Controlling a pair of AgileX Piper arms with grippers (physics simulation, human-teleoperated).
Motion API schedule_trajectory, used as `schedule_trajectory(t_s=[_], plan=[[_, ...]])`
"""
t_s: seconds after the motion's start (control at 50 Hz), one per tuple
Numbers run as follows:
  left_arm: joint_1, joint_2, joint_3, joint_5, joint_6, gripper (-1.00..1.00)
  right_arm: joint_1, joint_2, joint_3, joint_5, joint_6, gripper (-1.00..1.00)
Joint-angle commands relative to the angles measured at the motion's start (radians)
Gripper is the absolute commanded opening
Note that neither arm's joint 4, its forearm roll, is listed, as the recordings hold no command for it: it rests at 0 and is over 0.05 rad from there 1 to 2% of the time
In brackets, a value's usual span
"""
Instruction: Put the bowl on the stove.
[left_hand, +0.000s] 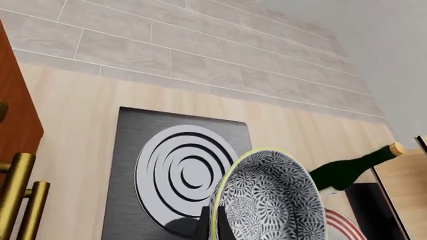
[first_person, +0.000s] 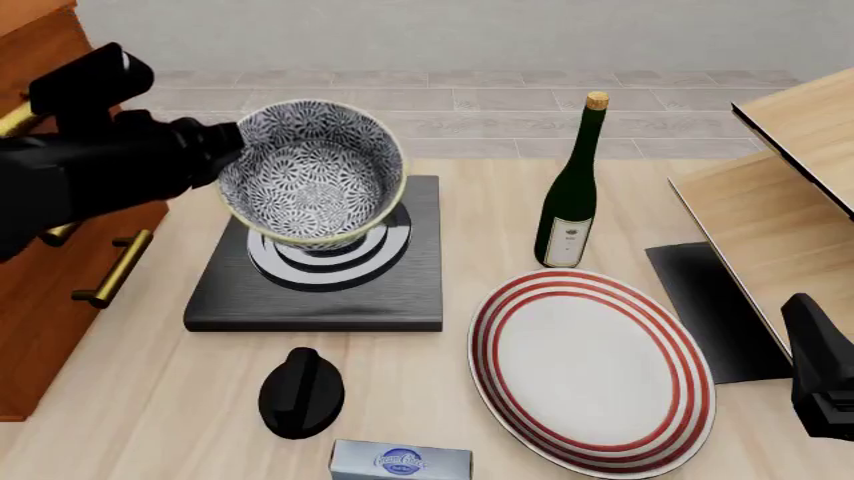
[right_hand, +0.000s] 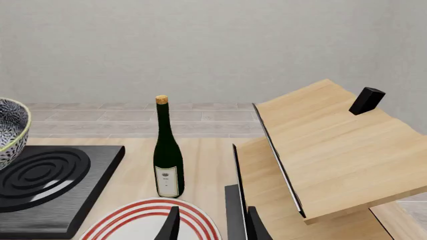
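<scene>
Left jaws (left_hand: 212, 225) clenched on the rim of the floral bowl (first_person: 312, 172), held tilted in the air above the stove's (first_person: 318, 292) burner near the bench's far-left corner, so transport looks done, lowering and release remain; right jaws (right_hand: 208, 225) released, idle.

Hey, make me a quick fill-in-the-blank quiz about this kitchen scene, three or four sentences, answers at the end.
1. The left gripper holds the bowl by its ____.
2. The bowl hangs over the stove, above its round ____.
3. The green bottle stands upright behind the white plate with ____ rings.
4. The black knob lies in front of the ____.

Missing words: rim; burner; red; stove
</scene>
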Motion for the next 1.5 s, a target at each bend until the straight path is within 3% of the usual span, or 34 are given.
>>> schedule_trajectory(t_s=[0.02,0.44,0.9,1.26,1.5], plan=[[0.021,0.042,-0.021,-0.026,-0.006,-1.0,0.0,0.0,0.0,0.0,0.0,1.0],[0.048,0.074,-0.035,-0.046,-0.003,-1.0,0.0,0.0,0.0,0.0,0.0,1.0],[0.078,0.061,-0.007,-0.127,0.109,-1.0,0.0,0.0,0.0,0.0,0.0,1.0],[0.079,0.075,0.013,-0.177,0.154,-1.0,0.0,0.0,0.0,0.0,0.0,1.0],[0.05,0.113,0.01,-0.168,0.126,-1.0,0.0,0.0,0.0,0.0,0.0,1.0]])
